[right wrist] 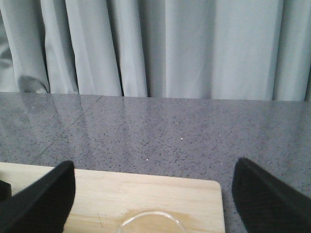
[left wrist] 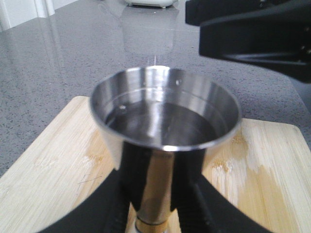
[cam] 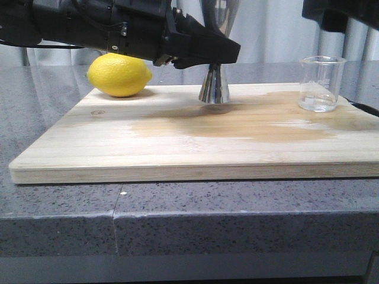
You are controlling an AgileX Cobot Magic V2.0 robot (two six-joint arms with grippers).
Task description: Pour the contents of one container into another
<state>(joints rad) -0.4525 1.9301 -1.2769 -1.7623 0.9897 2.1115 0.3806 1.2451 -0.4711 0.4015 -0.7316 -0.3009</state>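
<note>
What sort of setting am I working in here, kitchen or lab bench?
Most likely a kitchen or home-bar counter: a wooden cutting board on a speckled grey stone countertop, with a lemon, a steel jigger and a small glass beaker. Grey curtains hang behind.

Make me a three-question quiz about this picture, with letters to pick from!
1. Where is the lemon? A) far left corner of the wooden board B) inside the glass beaker C) off the board
2. How many lemons are there? A) one B) two C) three
3. What is the left end effector doing? A) hanging open in the air B) gripping the steel jigger C) squeezing the lemon

Answers: 1 A, it sits at the board's far left corner. 2 A, only one yellow fruit shows. 3 B, its fingers close around the jigger's waist.
</note>
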